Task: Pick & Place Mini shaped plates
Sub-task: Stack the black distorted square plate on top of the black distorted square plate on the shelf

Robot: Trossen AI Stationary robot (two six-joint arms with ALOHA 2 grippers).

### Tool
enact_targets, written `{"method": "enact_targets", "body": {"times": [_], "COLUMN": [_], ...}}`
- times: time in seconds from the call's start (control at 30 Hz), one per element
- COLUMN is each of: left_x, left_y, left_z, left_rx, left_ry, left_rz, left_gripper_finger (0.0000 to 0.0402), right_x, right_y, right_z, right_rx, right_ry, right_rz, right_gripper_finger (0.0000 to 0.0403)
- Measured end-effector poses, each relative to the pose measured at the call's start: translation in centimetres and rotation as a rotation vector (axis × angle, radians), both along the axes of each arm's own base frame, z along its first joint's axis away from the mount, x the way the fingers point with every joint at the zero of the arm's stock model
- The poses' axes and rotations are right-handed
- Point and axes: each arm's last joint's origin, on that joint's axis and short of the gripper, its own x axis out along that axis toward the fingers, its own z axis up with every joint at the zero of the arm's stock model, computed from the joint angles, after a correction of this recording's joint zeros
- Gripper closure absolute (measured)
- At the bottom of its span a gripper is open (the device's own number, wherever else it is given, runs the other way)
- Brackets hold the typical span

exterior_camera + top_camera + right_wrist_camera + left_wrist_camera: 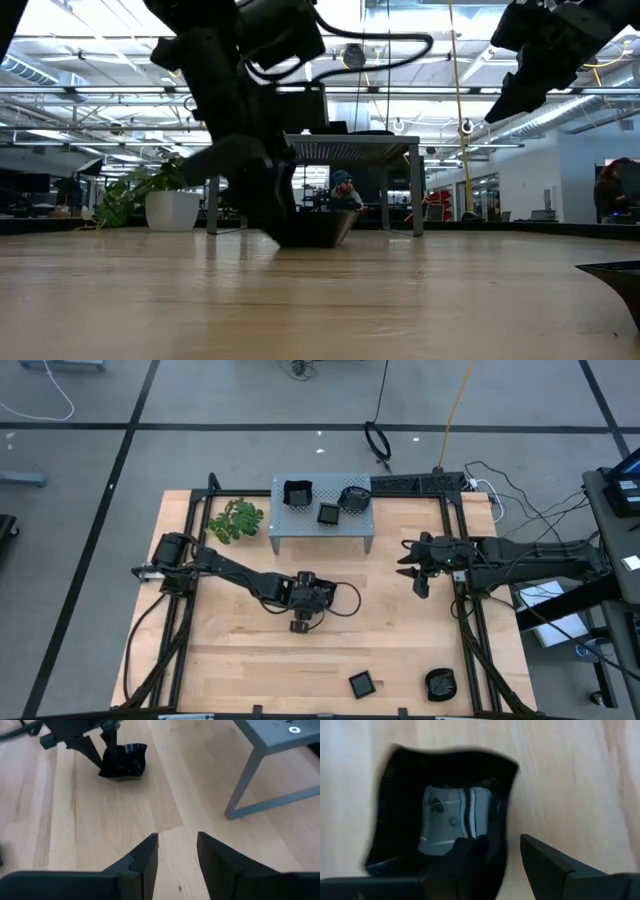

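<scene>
My left gripper [300, 624] is out over the middle of the table, still open around one wall of a glossy black mini plate with raised wavy walls [445, 815]. The same plate [122, 762] shows in the right wrist view under the left gripper's fingers. My right gripper [413, 572] hovers open above the table's right side, holding nothing. Three more black mini plates sit on the grey perforated stand [320, 532]: a square raised one [298, 492], a flat square [328, 514] and a scalloped one [354, 496]. Two others, a square [362, 683] and a round one [440, 683], lie near the near edge. My left gripper straddles one side wall [501, 837] of the plate, not yet gripping it, one finger [470, 865] inside the hollow and the other finger [545, 865] outside. The fingers come from above, slanting down. The plate [320, 230] sits low at the table top; I cannot tell whether its underside is lifted clear.
A green leafy sprig [235, 520] lies left of the stand, near the far left corner. The stand's legs [245, 785] rise between the two arms and the far edge. Bare wood [400, 650] lies between the left gripper and the two near plates.
</scene>
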Motion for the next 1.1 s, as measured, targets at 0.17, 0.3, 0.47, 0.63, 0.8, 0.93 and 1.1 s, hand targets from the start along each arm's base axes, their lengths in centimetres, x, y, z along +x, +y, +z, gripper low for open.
{"method": "enact_targets", "body": {"times": [0.17, 0.3, 0.47, 0.63, 0.8, 0.93, 1.1], "left_x": [0.0, 0.0, 0.2, 1.0, 0.9, -0.2, -2.4], "left_y": [-0.4, -0.4, -0.3, -0.5, 0.7, 2.7, 7.0], "left_z": [-0.6, -0.6, -0.4, 2.8, 9.4, 15.1, 20.2], "left_rx": [-0.003, -0.011, -0.022, -0.043, -0.001, 0.095, 0.308], "left_ry": [0.016, 0.011, 0.009, -0.086, -0.27, -0.429, -0.536], "left_rz": [0.012, 0.017, 0.049, 0.037, -0.036, -0.045, 0.09], "left_gripper_finger": [0.0255, 0.0314, 0.0391, 0.0396, 0.039, 0.0397, 0.0386], "right_x": [0.2, 0.2, 0.3, 0.3, 0.5, 0.7, 0.9], "right_y": [0.0, 0.0, 0.0, 0.0, 0.0, -0.1, -0.4], "right_z": [-0.3, -0.3, -0.2, -0.2, 0.0, 0.4, 0.8], "right_rx": [-0.001, -0.002, -0.002, -0.002, -0.006, -0.028, -0.081], "right_ry": [-0.016, -0.025, -0.033, -0.034, -0.067, -0.107, -0.15], "right_rz": [0.001, 0.001, 0.0, 0.0, -0.002, -0.027, -0.103], "right_gripper_finger": [0.0281, 0.0282, 0.0282, 0.0282, 0.0282, 0.0282, 0.0282]}}
